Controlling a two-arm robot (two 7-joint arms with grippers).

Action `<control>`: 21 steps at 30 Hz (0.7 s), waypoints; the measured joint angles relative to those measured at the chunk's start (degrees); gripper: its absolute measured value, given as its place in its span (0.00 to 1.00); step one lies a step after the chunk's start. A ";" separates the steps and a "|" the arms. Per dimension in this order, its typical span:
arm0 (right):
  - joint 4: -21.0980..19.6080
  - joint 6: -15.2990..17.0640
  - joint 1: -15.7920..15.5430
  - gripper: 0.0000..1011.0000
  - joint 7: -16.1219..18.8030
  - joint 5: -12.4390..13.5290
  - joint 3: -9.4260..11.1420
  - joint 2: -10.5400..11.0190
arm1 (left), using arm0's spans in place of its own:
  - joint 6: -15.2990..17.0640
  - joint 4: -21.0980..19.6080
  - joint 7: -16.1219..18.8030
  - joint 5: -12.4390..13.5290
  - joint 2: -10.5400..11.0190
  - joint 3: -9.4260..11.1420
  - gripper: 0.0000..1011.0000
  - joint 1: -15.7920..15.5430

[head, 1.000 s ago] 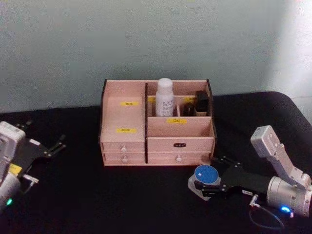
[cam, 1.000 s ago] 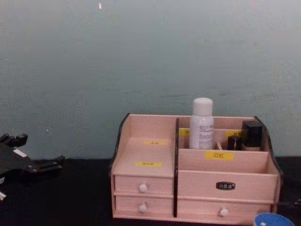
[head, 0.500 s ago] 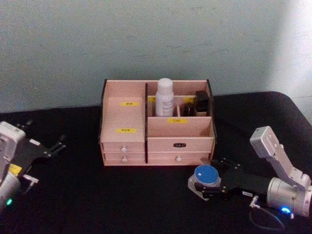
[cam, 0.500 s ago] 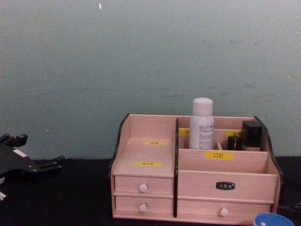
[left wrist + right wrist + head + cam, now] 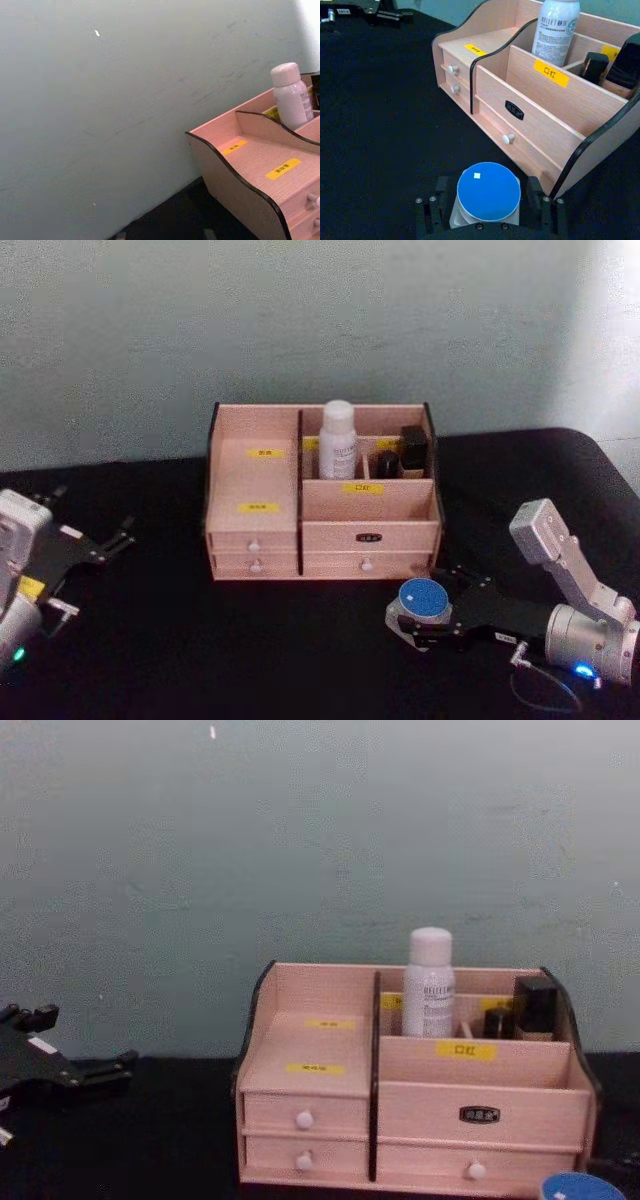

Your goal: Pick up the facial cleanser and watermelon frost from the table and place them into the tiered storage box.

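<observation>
Over the last second the right gripper (image 5: 420,612) stays open around the watermelon frost (image 5: 424,596), still on the table before the tiered storage box (image 5: 370,523) (the facial cleanser (image 5: 338,440) already stands in its rear compartment), so the lift remains, while the left gripper (image 5: 95,520) idles open at the left.

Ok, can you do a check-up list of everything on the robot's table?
Surface: black table.
Job's things: facial cleanser upright in the tiered storage box, in a rear compartment right of the divider; watermelon frost on the table before the box's right end.
Clutter: two small dark bottles in the box beside the cleanser.
Grippers: right gripper around the watermelon frost; left gripper open, parked at the table's left.
Cables: thin loop by the right arm.
Surroundings: plain pale wall.
</observation>
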 joint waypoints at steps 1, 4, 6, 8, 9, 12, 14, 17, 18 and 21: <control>0.00 0.05 0.01 0.99 0.00 0.01 -0.02 0.00 | 0.00 0.00 0.00 0.00 0.00 0.00 0.99 0.00; 0.10 0.30 0.17 0.99 -0.02 0.02 -0.10 -0.04 | 0.00 0.00 0.00 0.00 0.00 0.00 0.99 0.00; 0.17 0.39 0.24 0.99 -0.02 0.02 -0.16 -0.06 | 0.00 0.00 0.00 0.00 0.00 0.00 0.99 0.00; 0.22 0.49 0.31 0.99 -0.02 0.03 -0.21 -0.06 | 0.00 0.00 0.00 0.00 0.00 0.00 0.99 0.00; 0.24 0.53 0.34 0.99 -0.02 0.03 -0.23 -0.06 | 0.00 0.00 0.00 0.00 0.00 0.00 0.99 0.00; 0.36 0.69 0.48 0.99 -0.02 0.04 -0.30 -0.10 | 0.00 0.00 0.00 0.00 0.00 0.00 0.99 0.00; 0.45 0.72 0.55 0.99 -0.01 0.05 -0.34 -0.12 | 0.00 0.00 0.00 0.00 0.00 0.00 0.99 0.00; 0.56 0.80 0.61 0.99 0.02 0.10 -0.39 -0.15 | 0.00 0.00 0.00 0.00 0.00 0.00 0.99 0.00; 0.63 0.87 0.66 0.99 0.02 0.15 -0.40 -0.20 | 0.00 0.00 0.00 0.00 0.00 0.00 0.99 0.00; 0.67 0.92 0.69 0.99 0.02 0.20 -0.40 -0.23 | 0.00 0.00 0.00 0.00 0.00 0.00 0.99 0.00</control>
